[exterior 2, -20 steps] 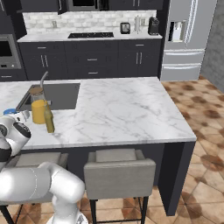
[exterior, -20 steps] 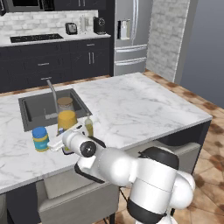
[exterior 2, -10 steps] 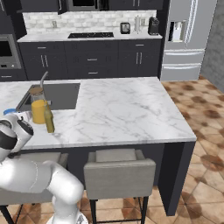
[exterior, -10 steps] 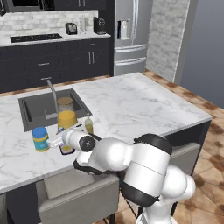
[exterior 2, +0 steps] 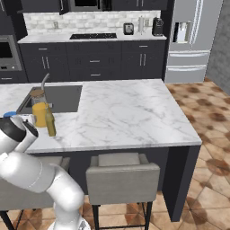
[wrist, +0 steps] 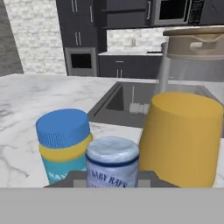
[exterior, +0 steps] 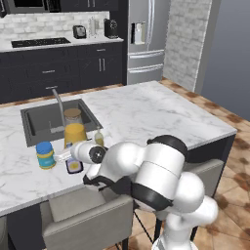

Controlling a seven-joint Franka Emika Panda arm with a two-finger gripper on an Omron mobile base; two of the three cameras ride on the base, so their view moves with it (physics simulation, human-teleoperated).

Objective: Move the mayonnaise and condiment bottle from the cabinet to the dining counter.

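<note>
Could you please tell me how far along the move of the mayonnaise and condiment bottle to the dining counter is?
Done: the mayonnaise stands on the dining counter, near the sink. In hand: the jaws are shut on the condiment bottle, low at the counter's near edge, beside the mayonnaise and in front of the pitcher of yellow juice. Left: set the bottle down, if it isn't resting already, and let go.

Place: I see a home kitchen.
Signs: big steel fridge (exterior: 146, 41), stove top (exterior 2: 93, 36), sink (exterior: 49, 119), marble island (exterior 2: 130, 112), stool (exterior 2: 122, 175).
</note>
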